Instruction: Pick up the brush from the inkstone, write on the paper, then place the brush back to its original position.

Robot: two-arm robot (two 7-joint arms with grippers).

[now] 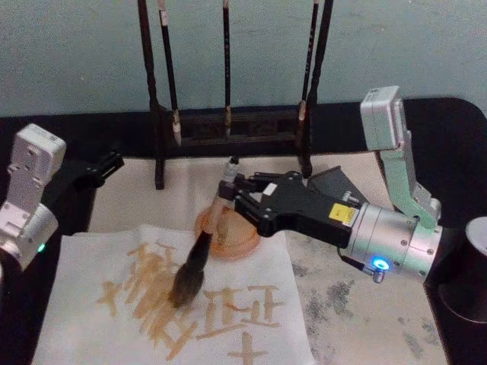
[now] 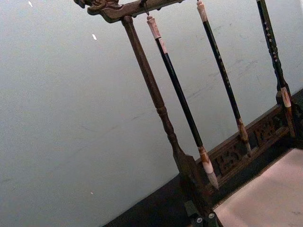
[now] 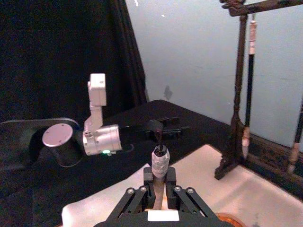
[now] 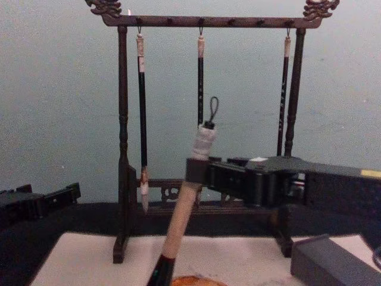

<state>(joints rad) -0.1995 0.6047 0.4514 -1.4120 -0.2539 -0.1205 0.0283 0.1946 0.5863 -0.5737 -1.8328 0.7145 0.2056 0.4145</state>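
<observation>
My right gripper [image 1: 228,199] is shut on the brush [image 1: 204,249], gripping its thick tan handle below the white end cap [image 4: 203,142]. The brush leans down to the left, and its bushy dark bristles [image 1: 189,280] touch the paper [image 1: 259,334] among tan-brown written strokes. The inkstone [image 1: 335,185], a dark grey block, lies behind the right arm and at the lower right of the chest view [image 4: 333,260]. The right wrist view has the right gripper [image 3: 158,183] closed around the handle. My left gripper [image 1: 103,169] is parked at the table's left edge, away from the paper.
A dark wooden brush rack [image 1: 228,125] with three thin black-handled brushes [image 4: 141,119] stands at the back. A round orange dish [image 1: 237,245] sits under the brush handle. A dark cylinder [image 1: 475,237] stands at the far right. The stained mat [image 1: 358,304] lies right of the paper.
</observation>
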